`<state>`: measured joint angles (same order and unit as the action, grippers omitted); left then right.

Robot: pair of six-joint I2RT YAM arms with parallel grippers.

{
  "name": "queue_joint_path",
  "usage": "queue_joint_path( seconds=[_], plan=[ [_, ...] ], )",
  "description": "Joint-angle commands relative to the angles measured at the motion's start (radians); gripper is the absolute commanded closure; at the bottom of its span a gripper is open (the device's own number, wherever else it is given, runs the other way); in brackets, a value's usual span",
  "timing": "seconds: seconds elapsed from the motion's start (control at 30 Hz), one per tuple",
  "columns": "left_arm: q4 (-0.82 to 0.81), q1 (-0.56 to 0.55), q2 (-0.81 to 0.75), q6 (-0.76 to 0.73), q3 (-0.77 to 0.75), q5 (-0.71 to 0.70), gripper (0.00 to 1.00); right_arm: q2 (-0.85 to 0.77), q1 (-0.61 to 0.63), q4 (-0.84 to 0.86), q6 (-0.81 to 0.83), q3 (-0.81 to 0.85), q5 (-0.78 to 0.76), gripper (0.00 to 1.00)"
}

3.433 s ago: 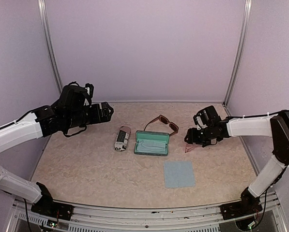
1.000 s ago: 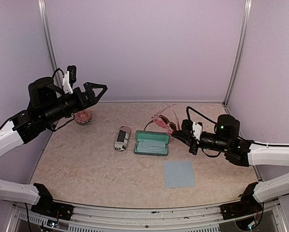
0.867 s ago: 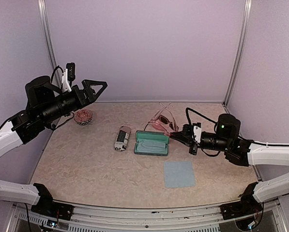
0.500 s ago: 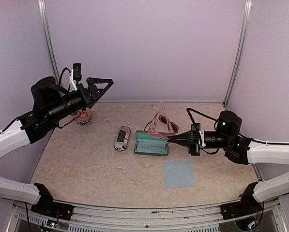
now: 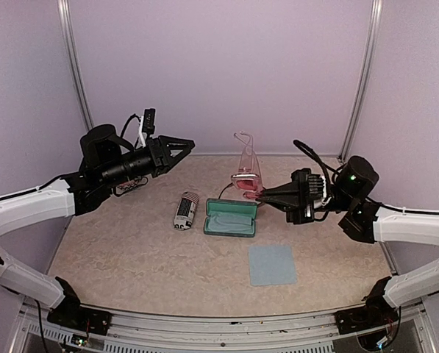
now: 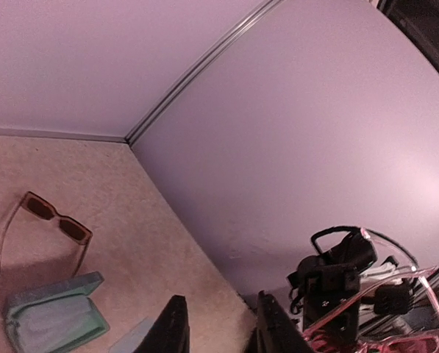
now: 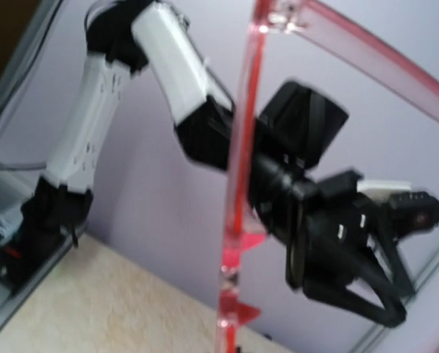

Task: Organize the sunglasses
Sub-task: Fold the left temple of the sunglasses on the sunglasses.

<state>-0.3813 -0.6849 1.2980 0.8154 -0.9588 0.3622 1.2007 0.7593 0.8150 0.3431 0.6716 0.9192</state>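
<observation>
Now: right gripper [image 5: 262, 193] clenched on the pale-pink sunglasses [image 5: 245, 179], held aloft just behind the open case [image 5: 231, 218]. Brown pair [image 6: 54, 218] lies on the table [image 5: 131, 250] beside that case. Left gripper [image 5: 190, 145] airborne, jaws part-way apart, empty. Risk: the thin frame may pivot in the narrow pinch, or the left fingers knock it loose.
</observation>
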Motion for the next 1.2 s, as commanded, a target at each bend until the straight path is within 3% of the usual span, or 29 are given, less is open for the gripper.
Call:
queue_joint_path(
  seconds=[0.0,0.03,0.07,0.47,0.77,1.17],
  plan=[
    [-0.096,-0.005,0.036,-0.029,-0.068,0.095,0.87,0.021,0.009,0.208,-0.191,-0.008,0.041,1.0],
    [-0.098,-0.005,0.046,-0.033,-0.081,0.102,0.98,0.026,0.009,0.238,-0.216,-0.012,0.048,1.0],
    [-0.099,-0.004,0.057,-0.036,-0.09,0.112,1.0,0.032,0.008,0.276,-0.246,-0.015,0.059,1.0],
    [-0.183,-0.052,0.172,-0.039,-0.173,0.283,1.0,0.152,0.009,0.61,-0.546,0.006,0.125,1.0],
    [-0.17,-0.145,0.213,-0.09,-0.227,0.346,1.0,0.248,0.009,0.709,-0.684,0.078,0.137,1.0],
    [-0.174,-0.193,0.232,-0.129,-0.262,0.433,1.0,0.276,0.009,0.677,-0.693,0.087,0.111,1.0]
  ],
)
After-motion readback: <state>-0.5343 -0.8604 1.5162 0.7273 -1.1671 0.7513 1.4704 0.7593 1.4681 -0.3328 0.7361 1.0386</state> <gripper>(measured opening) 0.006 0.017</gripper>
